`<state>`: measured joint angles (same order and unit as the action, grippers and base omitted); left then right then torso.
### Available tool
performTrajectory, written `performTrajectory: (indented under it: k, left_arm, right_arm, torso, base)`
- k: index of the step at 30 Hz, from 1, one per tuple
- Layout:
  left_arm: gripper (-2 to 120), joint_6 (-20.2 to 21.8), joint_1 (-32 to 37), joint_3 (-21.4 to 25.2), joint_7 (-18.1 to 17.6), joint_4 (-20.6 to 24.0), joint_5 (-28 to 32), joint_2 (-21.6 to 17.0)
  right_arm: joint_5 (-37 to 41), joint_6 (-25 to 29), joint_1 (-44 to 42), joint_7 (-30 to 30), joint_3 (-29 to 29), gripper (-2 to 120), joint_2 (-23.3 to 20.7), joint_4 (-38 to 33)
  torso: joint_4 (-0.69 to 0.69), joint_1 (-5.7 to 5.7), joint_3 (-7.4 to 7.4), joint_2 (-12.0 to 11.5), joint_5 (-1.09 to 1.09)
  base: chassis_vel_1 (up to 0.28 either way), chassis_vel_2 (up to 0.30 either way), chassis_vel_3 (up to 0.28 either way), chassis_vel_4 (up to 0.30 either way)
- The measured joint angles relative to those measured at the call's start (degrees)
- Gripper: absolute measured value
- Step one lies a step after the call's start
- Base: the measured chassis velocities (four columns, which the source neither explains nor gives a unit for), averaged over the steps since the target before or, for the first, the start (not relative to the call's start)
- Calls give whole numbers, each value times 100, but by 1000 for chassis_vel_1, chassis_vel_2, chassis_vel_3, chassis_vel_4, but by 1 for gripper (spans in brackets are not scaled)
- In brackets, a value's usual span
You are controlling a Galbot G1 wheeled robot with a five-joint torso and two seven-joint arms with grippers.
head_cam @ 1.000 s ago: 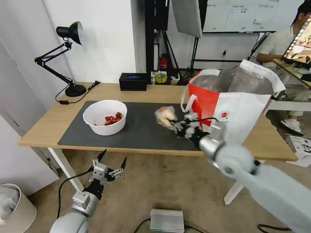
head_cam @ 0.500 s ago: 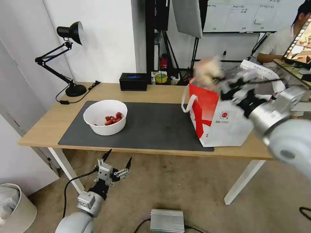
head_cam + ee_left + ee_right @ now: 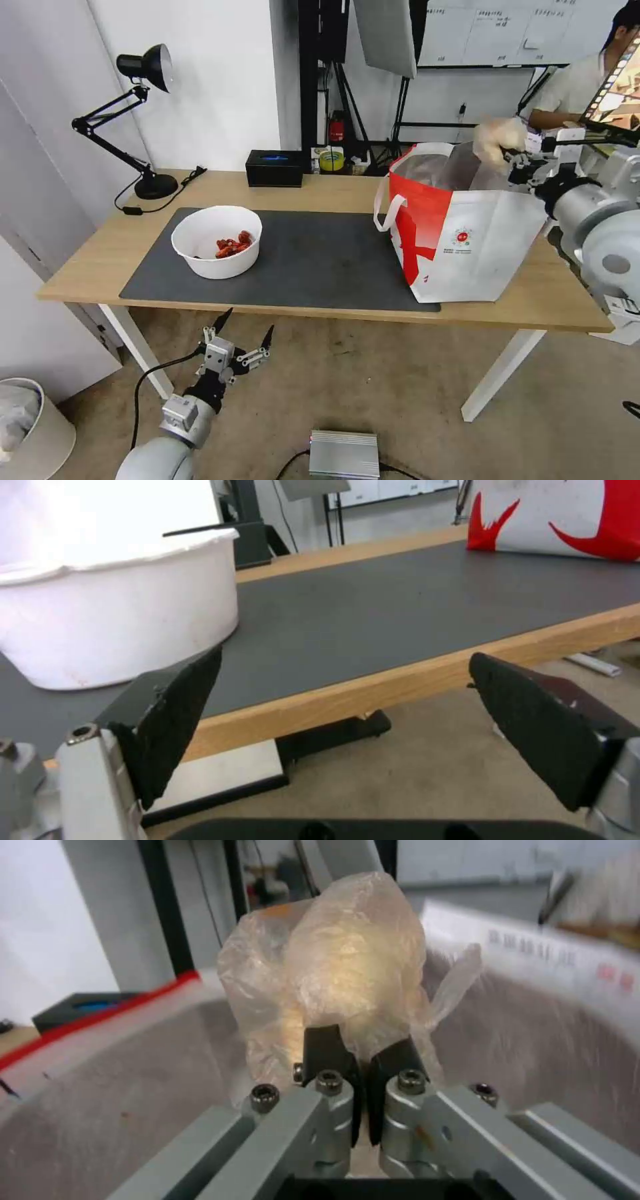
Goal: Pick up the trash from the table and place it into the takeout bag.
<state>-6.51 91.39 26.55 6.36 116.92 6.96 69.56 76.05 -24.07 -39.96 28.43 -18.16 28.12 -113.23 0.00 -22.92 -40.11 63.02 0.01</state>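
My right gripper (image 3: 512,157) is shut on the beige ball in clear wrap (image 3: 499,137), holding it above the far right rim of the open takeout bag (image 3: 460,233). In the right wrist view the wrapped ball (image 3: 333,965) sits pinched in the right gripper (image 3: 360,1052), with the bag's silver foil lining (image 3: 120,1110) below. The white bowl with red scraps (image 3: 216,241) stands on the dark mat (image 3: 300,267) at the left of the table (image 3: 93,260). My left gripper (image 3: 243,331) hangs open below the table's front edge; the left wrist view shows its fingers (image 3: 180,705) spread wide and the bowl (image 3: 113,610).
A black desk lamp (image 3: 133,120) stands at the table's back left and a black box (image 3: 274,168) at the back middle. A metal box (image 3: 344,455) lies on the floor, and a white bin (image 3: 33,427) stands at the lower left.
My right arm has swung the wrapped ball from low over the mat up and to the right, and now holds it over the bag's opening. The left gripper stays low and open.
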Motion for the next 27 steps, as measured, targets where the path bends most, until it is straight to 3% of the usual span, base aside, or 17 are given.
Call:
performTrajectory:
  k: [5,27]
  left_arm:
    - [100,0,8,3,0,1,0,7]
    - [100,-71,41,6,0,59,0,48]
  right_arm:
    - [186,-90,-51,75,-9,3,41,1]
    - [151,-91,-255,35,-202,83,-139,-257]
  torso:
    - [0,0,0,0,0]
    - [0,0,0,0,0]
  base:
    - [0,0,0,0]
    - [0,0,0,0]
